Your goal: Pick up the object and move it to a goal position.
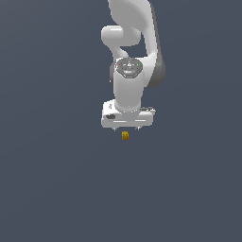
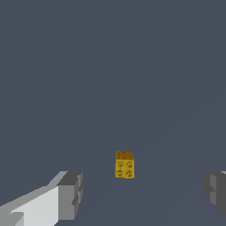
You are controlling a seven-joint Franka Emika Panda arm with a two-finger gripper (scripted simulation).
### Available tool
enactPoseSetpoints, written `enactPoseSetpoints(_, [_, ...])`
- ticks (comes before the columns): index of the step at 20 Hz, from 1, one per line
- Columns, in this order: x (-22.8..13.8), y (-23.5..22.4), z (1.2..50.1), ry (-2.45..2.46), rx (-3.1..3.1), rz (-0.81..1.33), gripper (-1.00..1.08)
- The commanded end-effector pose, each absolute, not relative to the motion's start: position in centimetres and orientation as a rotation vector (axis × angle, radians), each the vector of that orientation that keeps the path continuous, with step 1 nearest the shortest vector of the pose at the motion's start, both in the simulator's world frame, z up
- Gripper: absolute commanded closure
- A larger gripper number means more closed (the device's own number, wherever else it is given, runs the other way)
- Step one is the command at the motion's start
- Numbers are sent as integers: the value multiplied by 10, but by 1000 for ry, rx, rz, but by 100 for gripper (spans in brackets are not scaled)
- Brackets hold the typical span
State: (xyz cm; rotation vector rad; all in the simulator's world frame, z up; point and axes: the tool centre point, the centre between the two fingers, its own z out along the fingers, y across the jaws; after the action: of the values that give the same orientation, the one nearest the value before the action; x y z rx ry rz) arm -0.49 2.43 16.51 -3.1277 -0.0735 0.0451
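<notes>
The object (image 1: 125,136) is a tiny yellow-orange block with darker markings, sitting on the dark grey floor. In the wrist view the object (image 2: 124,164) shows studs on its faces. My white gripper (image 1: 125,128) hangs just above it, pointing down. In the wrist view the gripper (image 2: 143,194) is open wide, its grey fingertips (image 2: 70,194) apart on either side, with the block lying between and slightly beyond them. Nothing is held.
The white arm (image 1: 132,56) rises behind the gripper toward the top of the exterior view. The dark grey floor (image 1: 56,179) stretches all around.
</notes>
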Motion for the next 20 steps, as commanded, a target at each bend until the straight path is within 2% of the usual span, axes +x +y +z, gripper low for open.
enactPoseSetpoints(1, [-5, 24, 165, -73, -3128, 45, -92])
enactPoseSetpoints(10, [0, -6, 170, 54, -3123, 29, -92])
enactPoseSetpoints(20, [-5, -2, 156, 48, -3127, 25, -92])
